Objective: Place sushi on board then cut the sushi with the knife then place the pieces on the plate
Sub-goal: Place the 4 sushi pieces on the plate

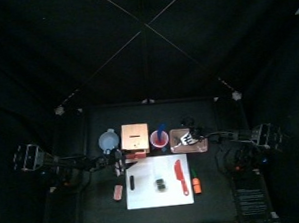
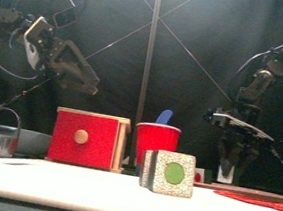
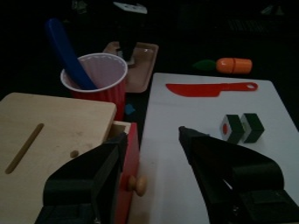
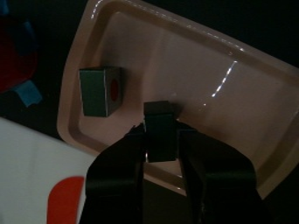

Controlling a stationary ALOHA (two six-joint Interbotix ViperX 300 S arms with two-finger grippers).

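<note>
Right wrist view: my right claw (image 4: 162,142) hung over the tray (image 4: 239,83), pinched narrow on one sushi piece (image 4: 160,118), a second piece (image 4: 101,90) lying near in it; best, I judged, to lower onto bare tray and open gently.

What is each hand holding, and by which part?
The right hand pinches a sushi piece by its opposite sides, over the pink tray; the left hand holds nothing.
</note>
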